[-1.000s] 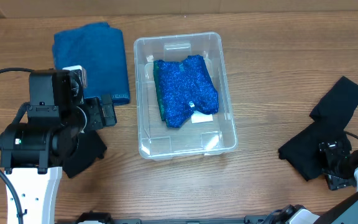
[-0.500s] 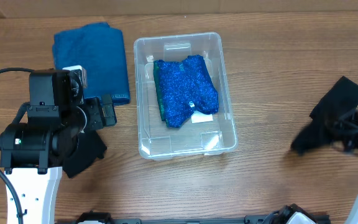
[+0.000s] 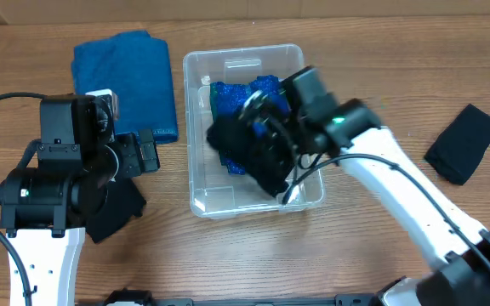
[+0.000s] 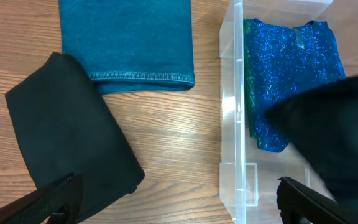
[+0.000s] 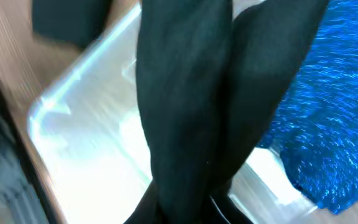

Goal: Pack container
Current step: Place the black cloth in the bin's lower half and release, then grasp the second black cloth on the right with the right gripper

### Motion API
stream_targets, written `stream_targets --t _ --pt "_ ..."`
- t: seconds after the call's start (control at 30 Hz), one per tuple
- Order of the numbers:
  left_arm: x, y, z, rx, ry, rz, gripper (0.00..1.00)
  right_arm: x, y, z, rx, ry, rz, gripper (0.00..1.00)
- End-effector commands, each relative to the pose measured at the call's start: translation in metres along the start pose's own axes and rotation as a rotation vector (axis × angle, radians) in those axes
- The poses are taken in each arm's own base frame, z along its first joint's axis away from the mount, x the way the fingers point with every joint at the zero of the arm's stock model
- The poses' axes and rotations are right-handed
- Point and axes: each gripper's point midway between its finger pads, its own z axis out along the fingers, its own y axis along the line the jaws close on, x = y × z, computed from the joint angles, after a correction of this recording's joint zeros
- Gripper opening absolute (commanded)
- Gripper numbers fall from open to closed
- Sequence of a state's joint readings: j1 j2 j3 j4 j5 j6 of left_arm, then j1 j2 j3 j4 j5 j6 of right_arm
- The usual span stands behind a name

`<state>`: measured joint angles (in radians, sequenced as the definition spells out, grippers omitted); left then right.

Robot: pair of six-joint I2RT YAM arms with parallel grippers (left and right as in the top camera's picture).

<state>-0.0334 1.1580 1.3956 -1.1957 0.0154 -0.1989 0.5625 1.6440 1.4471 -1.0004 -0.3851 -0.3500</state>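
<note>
Right hand (image 3: pixel 272 134) swung across to the container (image 3: pixel 190 127), gripping black cloth (image 3: pixel 241 146) above blue sparkly garment (image 3: pixel 266 87), left hand (image 4: pixel 179 194) open

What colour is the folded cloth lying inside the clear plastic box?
The folded cloth is glittery bright blue, green along one edge; clearest in the left wrist view.

Right gripper (image 3: pixel 269 134) clamps black cloth (image 3: pixel 232 143); left gripper (image 4: pixel 179 186) gapes

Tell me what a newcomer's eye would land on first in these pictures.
The right gripper holds a black cloth that dangles over the clear container mid-table, half covering the sparkly blue garment inside. Beyond that, a folded teal cloth lies left of the container, and a second black cloth lies at the far right.
</note>
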Motion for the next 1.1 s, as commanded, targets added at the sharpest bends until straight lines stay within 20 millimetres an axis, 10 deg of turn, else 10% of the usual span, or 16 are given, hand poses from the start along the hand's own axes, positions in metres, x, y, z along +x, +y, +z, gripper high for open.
stream_targets --t 0.0,0.1,0.2,0.23,0.3,0.4,0.5,0.63,0.7,0.83,0.97,1.07 --pt "-0.005 -0.004 -0.005 0.011 -0.019 0.018 1.0 0.028 -0.008 0.024 0.052 0.183 -0.305 0.04" --pt "-0.005 -0.003 -0.004 0.011 -0.018 0.017 1.0 0.068 0.016 0.039 -0.185 0.313 -0.499 0.04" --pt "-0.003 -0.003 -0.003 0.009 -0.009 0.018 1.0 0.064 0.007 0.053 -0.174 0.303 -0.539 0.05" --pt "-0.002 -0.003 -0.002 0.008 -0.005 0.017 1.0 0.055 -0.003 0.057 -0.117 0.281 -0.505 0.81" --pt "-0.001 -0.003 -0.001 0.007 0.003 0.017 1.0 0.02 -0.066 0.056 0.264 0.218 -0.273 1.0" --pt "-0.001 -0.003 0.0 0.006 0.009 0.017 1.0 -0.006 -0.145 0.001 0.829 0.087 0.092 1.0" --pt "0.0 -0.003 0.0 0.006 0.011 0.017 1.0 -0.021 -0.138 -0.028 0.856 -0.008 0.139 1.0" --pt "0.0 -0.002 0.0 0.005 0.011 0.017 1.0 -0.023 -0.134 -0.146 0.899 -0.4 0.576 1.0" --pt "0.0 -0.003 0.0 0.005 0.011 0.017 1.0 0.03 -0.162 -0.222 0.965 -0.509 0.849 1.0" --pt "0.0 -0.003 0.0 0.005 0.011 0.017 1.0 0.16 -0.23 -0.273 0.989 -0.459 1.27 1.0" --pt "0.0 -0.003 0.001 0.005 0.012 0.017 1.0 0.298 -0.3 -0.237 0.755 -0.324 1.64 1.0" --pt "0.0 -0.003 0.001 0.005 0.013 0.017 1.0 0.363 -0.322 -0.182 0.634 -0.191 1.805 1.0"
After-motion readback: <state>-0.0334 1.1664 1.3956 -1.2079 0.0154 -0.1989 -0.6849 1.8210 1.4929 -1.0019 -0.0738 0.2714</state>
